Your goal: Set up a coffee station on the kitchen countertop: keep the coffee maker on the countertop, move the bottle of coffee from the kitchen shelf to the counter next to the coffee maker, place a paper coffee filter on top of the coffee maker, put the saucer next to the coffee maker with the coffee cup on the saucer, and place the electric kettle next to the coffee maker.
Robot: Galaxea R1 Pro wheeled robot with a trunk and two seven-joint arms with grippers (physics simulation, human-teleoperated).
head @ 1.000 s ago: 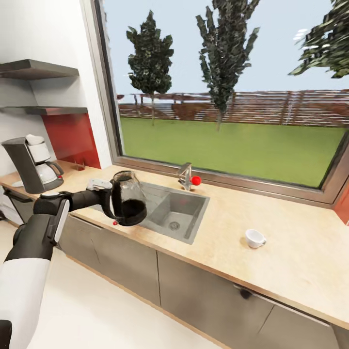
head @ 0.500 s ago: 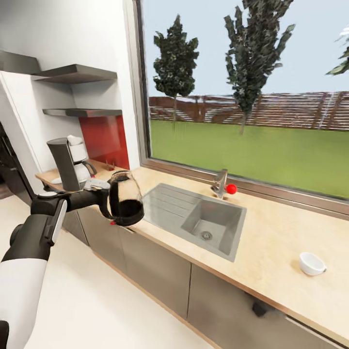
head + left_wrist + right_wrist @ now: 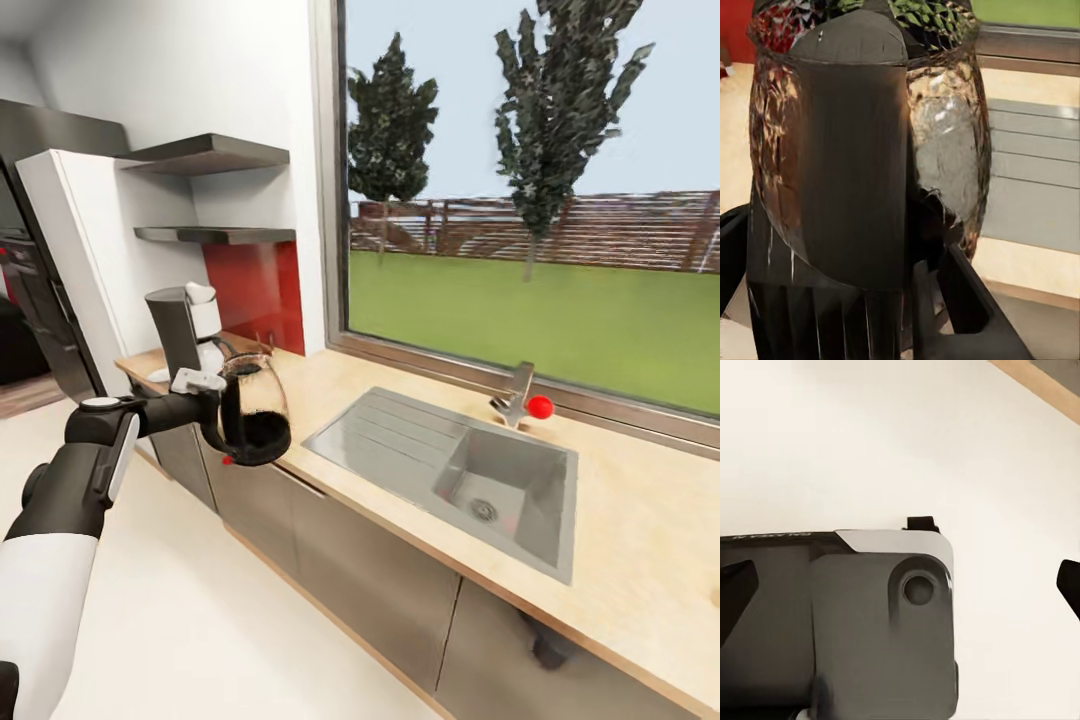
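We see the kitchen countertop (image 3: 420, 395) running from far left to near right under a window (image 3: 530, 180). The coffee maker (image 3: 185, 330) stands at its left end, below two shelves (image 3: 210, 190). The electric kettle (image 3: 252, 422), held off the counter's front edge, sits just right of it. The sink (image 3: 500, 490) lies further right.

Head camera high, angled down along the kitchen countertop (image 3: 640, 560), left wrist camera pressed close to the electric kettle (image 3: 870, 165) — both views share the kettle (image 3: 252, 420) — right wrist camera facing pale floor.
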